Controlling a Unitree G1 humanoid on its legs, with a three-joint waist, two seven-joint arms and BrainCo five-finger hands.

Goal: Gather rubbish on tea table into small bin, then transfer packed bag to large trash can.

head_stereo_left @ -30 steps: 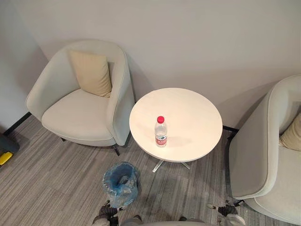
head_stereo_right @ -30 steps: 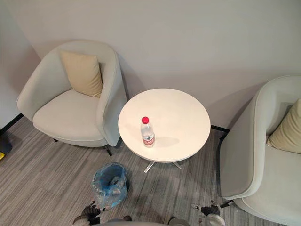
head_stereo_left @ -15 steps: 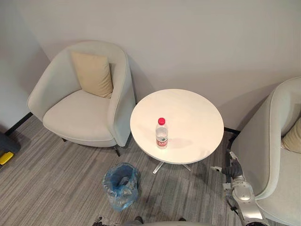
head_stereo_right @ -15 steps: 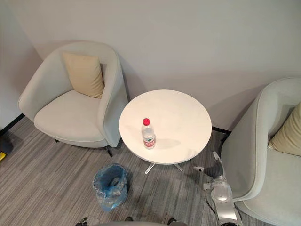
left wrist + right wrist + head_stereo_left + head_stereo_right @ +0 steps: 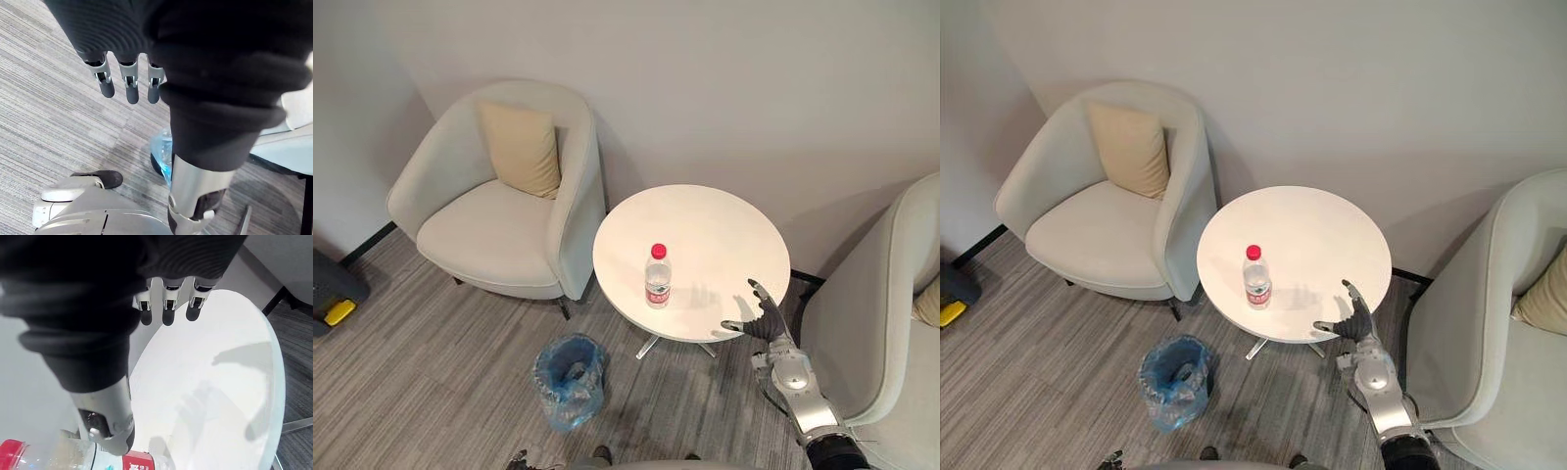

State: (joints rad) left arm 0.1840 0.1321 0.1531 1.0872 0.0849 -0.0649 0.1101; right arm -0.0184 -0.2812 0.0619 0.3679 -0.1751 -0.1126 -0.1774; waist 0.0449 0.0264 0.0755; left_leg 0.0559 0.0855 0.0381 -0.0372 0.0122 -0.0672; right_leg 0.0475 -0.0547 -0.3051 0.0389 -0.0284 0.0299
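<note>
Desk [image 5: 724, 225]: round, white, carrying one bottle.
Small bin [image 5: 570, 380]: blue-lined, on the floor near the desk.
Bottle [image 5: 657, 277]: upright by the desk's front edge; probably light, smooth, thin-walled; take mid-body.
Right hand [image 5: 764, 319]: fingers spread, empty, at the desk's rim.
Left hand [image 5: 132, 90]: fingers straight, empty.

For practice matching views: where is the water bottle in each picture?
Left eye view: bottle upright, front-left on the white table.
Right eye view: same spot.
Right wrist view: red cap and label beside the right hand.
Left wrist view: floor and bin instead.
Shared landmark: the table.
</note>
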